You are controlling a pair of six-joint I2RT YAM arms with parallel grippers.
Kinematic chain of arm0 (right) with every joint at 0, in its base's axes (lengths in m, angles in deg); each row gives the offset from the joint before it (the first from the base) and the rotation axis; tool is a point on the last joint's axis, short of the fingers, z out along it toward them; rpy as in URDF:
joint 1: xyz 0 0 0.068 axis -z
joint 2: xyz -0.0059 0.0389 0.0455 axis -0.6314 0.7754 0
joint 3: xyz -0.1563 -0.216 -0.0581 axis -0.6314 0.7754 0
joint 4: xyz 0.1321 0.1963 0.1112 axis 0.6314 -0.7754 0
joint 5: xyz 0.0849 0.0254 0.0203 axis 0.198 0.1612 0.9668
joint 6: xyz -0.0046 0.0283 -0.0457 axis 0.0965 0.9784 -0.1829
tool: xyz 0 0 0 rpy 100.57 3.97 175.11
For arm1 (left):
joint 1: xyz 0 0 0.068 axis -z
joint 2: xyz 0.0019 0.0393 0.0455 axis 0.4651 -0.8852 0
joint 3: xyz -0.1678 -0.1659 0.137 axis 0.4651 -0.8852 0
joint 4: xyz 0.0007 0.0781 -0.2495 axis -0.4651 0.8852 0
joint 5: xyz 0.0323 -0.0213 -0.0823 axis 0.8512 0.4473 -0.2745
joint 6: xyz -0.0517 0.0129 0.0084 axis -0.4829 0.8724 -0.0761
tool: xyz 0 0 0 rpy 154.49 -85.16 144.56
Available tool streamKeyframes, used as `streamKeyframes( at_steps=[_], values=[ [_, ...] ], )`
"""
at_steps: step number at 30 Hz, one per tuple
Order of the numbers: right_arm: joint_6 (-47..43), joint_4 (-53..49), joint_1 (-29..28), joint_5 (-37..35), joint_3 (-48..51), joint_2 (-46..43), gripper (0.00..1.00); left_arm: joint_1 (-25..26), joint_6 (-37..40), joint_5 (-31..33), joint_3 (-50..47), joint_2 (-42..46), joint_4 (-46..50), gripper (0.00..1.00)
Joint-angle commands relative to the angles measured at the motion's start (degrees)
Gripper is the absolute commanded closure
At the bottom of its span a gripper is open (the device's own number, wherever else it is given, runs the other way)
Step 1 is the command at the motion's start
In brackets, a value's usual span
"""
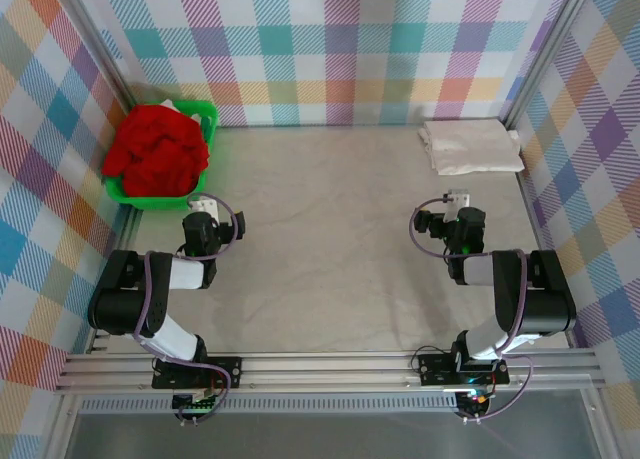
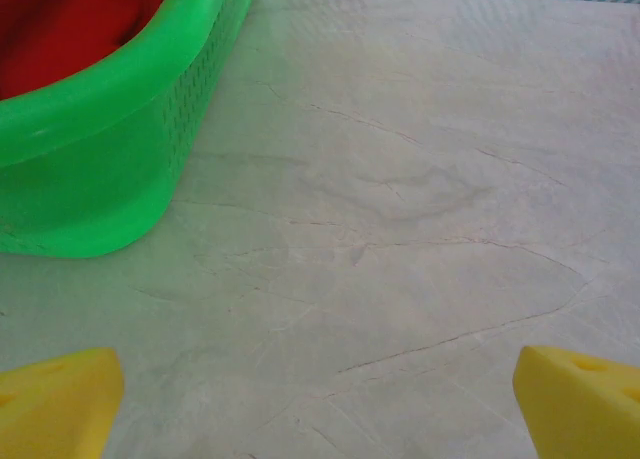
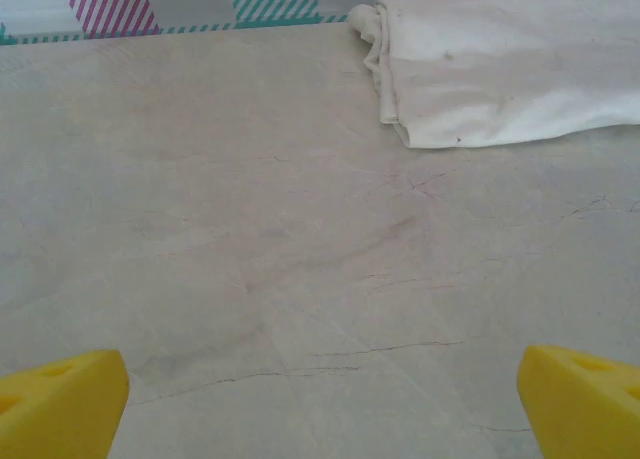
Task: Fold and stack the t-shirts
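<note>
A bright red t-shirt [image 1: 156, 151] lies crumpled in the green basket [image 1: 205, 114] at the back left; the left wrist view catches a corner of that red t-shirt [image 2: 70, 24]. A cream-white t-shirt [image 1: 470, 146] rests folded at the back right, and it shows as the cream-white t-shirt [image 3: 500, 64] ahead of the right wrist. My left gripper [image 1: 203, 206] sits just in front of the basket, open and empty, as the left gripper [image 2: 320, 404] shows with its yellow fingertips [image 2: 55, 399] far apart. My right gripper [image 1: 459, 198] is open and empty in front of the folded shirt, seen too as the right gripper [image 3: 320, 404].
The grey wrinkled table cover [image 1: 330, 229] spreads between the two arms. Checked walls [image 1: 340, 39] close the back and both sides. The basket's wall [image 2: 110, 159] stands close on the left of my left gripper. A metal rail [image 1: 330, 369] runs along the near edge.
</note>
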Motion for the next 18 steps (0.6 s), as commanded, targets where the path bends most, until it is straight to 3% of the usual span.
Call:
streamKeyframes(
  at_steps=[1, 18],
  values=[
    [0.3, 0.3, 0.2, 1.3, -0.7, -0.1, 0.00, 0.2, -0.3, -0.3, 0.8, 0.0, 0.4, 0.00],
    [0.4, 0.0, 0.2, 1.3, -0.8, 0.0, 0.01, 0.1, -0.3, -0.4, 0.9, 0.1, 0.3, 0.00]
  ],
)
